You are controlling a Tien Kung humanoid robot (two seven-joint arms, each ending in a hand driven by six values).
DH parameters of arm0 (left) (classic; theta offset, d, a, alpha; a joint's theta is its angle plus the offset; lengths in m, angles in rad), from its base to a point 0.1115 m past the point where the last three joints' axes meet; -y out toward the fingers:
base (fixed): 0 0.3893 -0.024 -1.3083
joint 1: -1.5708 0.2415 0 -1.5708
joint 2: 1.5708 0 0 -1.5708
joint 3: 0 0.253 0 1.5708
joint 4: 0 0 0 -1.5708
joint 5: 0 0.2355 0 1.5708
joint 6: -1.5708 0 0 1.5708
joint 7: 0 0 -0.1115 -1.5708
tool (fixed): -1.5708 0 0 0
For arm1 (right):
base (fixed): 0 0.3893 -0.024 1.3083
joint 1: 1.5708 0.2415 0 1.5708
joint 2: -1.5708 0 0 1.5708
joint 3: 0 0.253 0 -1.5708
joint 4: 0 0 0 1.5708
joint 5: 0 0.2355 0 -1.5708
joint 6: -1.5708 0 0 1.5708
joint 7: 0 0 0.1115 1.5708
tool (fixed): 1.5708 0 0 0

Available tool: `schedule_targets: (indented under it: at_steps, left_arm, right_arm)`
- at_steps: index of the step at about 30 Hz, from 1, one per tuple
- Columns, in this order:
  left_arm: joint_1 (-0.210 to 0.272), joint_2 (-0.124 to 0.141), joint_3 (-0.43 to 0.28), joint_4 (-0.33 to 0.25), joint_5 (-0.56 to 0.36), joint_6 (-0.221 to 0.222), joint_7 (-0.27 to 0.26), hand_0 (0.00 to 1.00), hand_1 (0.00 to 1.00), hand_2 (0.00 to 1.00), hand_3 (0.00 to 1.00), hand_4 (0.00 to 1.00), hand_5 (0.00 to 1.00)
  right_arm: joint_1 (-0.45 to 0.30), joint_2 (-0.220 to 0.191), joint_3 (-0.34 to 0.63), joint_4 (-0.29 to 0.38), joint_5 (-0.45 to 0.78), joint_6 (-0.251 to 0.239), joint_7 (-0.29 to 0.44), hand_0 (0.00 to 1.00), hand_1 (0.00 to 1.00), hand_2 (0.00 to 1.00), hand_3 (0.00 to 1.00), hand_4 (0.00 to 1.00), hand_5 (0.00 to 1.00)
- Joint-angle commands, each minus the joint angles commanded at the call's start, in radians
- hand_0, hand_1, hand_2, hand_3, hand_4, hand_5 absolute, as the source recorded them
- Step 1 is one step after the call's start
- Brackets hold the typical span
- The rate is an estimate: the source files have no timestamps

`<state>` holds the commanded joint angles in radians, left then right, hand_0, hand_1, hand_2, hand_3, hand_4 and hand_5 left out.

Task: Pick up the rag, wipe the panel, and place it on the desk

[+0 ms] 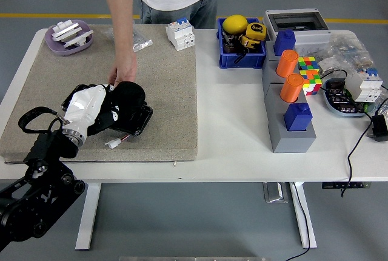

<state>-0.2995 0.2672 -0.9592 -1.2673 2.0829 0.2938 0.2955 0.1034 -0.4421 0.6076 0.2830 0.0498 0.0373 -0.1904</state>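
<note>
My left hand [100, 110] came in from the lower left and lay over the black panel [134, 122], which sat on the tan mat [170, 91] covering the left part of the white bench [230, 145]. Under my palm I pressed a black rag [127, 98], bunched on top of the panel near its right end; my fingers curled over the cloth, grasping it against the panel. Both the panel's ends showed beyond my hand and the rag, with a small white connector [113, 144] on red wires poking out at its near side.

A person stood at the far side of the bench, one hand [125, 68] reaching down to the panel's far edge, just beside the rag; whether it touched the panel I could not tell.

Elsewhere on the mat were a purple dish [68, 36] with white parts at the far left corner and a white breaker [180, 33] near the far edge. To the right stood a blue bin [240, 45] holding a yellow tape measure, two orange cylinders [289, 74] on a grey block, and a colour cube [308, 68].
</note>
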Motion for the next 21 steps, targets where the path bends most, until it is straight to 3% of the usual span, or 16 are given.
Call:
schedule_targets:
  at_steps: [9,17,21]
  left_arm:
    - [0.022,-0.010,0.050,-0.062,0.011,0.008,0.017,0.242,0.467,0.594,0.486,0.002,0.002]
    - [0.017,-0.012,0.030,-0.032,0.019,0.022,0.019,0.244,0.467,0.593,0.485,0.002,0.002]
    - [-0.001,0.002,-0.005,-0.002,0.022,0.030,0.019,0.246,0.464,0.591,0.484,0.002,0.002]
  right_arm:
    - [-0.002,0.000,-0.007,-0.002,0.005,0.003,0.000,0.790,0.671,0.695,0.589,0.998,0.523]
    - [0.001,0.000,-0.011,0.000,0.002,0.000,0.001,0.791,0.671,0.695,0.589,0.998,0.523]
    - [0.000,-0.001,-0.013,-0.001,0.005,0.001,-0.001,0.790,0.671,0.695,0.589,0.998,0.523]
